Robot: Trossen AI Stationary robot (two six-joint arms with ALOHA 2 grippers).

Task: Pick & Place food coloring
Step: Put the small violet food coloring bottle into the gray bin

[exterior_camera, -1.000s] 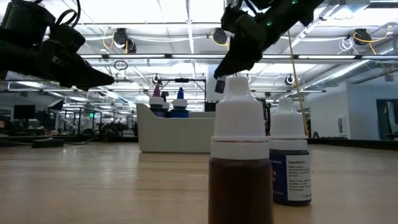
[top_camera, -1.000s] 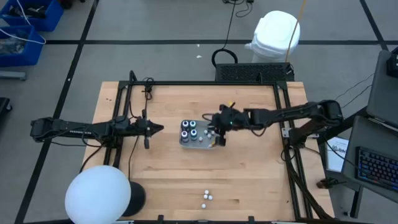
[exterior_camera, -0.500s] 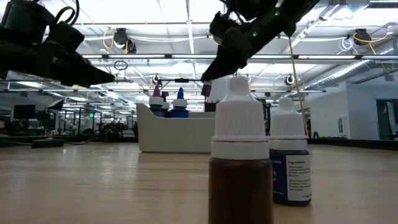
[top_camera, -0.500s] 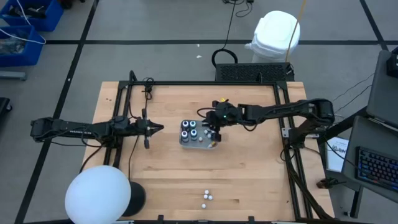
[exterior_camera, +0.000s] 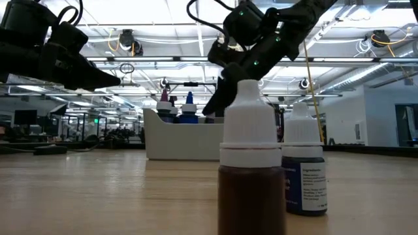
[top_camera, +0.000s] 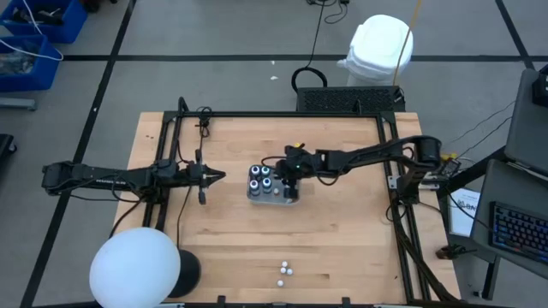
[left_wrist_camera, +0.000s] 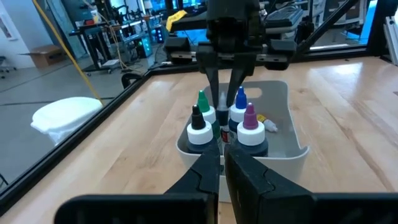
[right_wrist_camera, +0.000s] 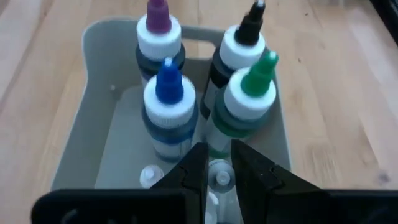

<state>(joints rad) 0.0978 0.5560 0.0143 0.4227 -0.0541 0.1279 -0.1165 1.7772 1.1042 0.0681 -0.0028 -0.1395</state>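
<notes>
A grey tray [top_camera: 276, 199] [right_wrist_camera: 93, 124] sits mid-table with four upright dropper bottles [top_camera: 261, 176], tipped purple [right_wrist_camera: 158, 28], black [right_wrist_camera: 247, 34], blue [right_wrist_camera: 168, 93] and green [right_wrist_camera: 250, 99]. My right gripper [top_camera: 289, 174] [right_wrist_camera: 217, 158] hangs over the tray's right half, beside the green-tipped bottle, shut on a small white-capped bottle. More small bottles [top_camera: 285, 271] stand upright near the table's near edge; the low view shows a brown one [exterior_camera: 251, 176] and a blue one [exterior_camera: 305, 176]. My left gripper [top_camera: 221, 177] [left_wrist_camera: 221, 152] waits shut, left of the tray. My right gripper pinches a small food coloring bottle by its white cap [right_wrist_camera: 219, 175] between its two fingers [left_wrist_camera: 212, 93], coming down from above at a slant from the table's right. The bottle hangs inside the tray's outline. Whether its base touches the tray floor, I cannot tell.
A loose white-capped piece [right_wrist_camera: 149, 176] and a small yellow and white thing [left_wrist_camera: 267, 124] lie on the tray floor. A white dome [top_camera: 134, 267] sits at the near left corner. A black frame [top_camera: 387, 145] runs along the table's sides.
My right gripper, still shut on the small bottle, has moved toward the table's left edge, from the tray's right end to a spot over the tray beside the upright bottles, and has come slightly lower.
</notes>
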